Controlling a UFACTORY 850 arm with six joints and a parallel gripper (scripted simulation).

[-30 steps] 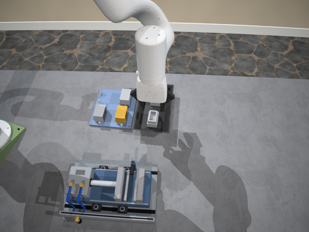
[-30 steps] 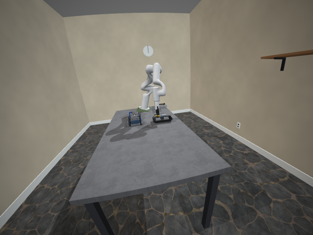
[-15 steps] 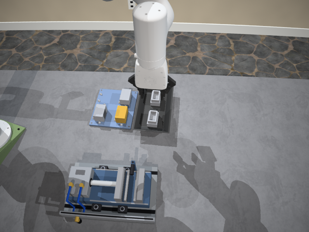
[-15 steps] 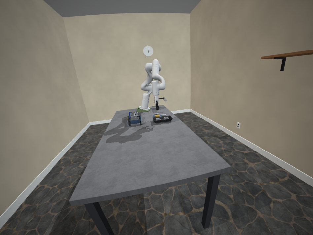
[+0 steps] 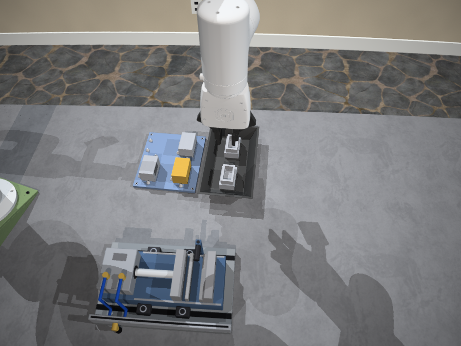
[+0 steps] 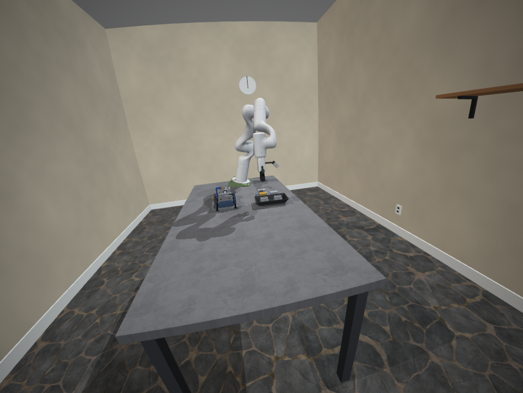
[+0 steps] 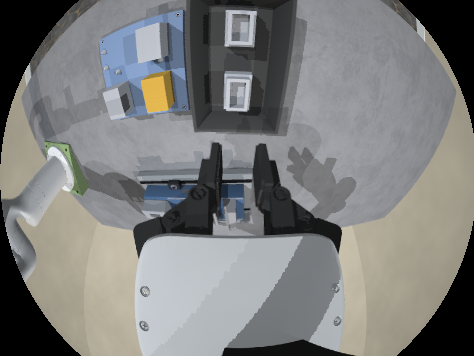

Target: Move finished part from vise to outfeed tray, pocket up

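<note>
The dark outfeed tray [image 5: 229,165] holds two light grey pocketed parts lying flat, pocket up: one nearer the vise [image 5: 227,177] and one at the far end [image 5: 231,145]. Both show in the wrist view [image 7: 236,90] [image 7: 240,28]. My gripper [image 7: 238,156] hangs well above the end of the tray nearer the vise, seen from afar in the exterior view [image 6: 262,172]. Its fingers stand a little apart with nothing between them. The blue vise [image 5: 167,279] stands at the front, and the gap between its jaws [image 5: 195,275] is empty.
A blue fixture plate [image 5: 169,162] left of the tray carries two grey blocks and an orange block [image 5: 181,169]. The arm's green base [image 5: 10,200] is at the left edge. The arm's wrist hides the tray's far rim in the top view.
</note>
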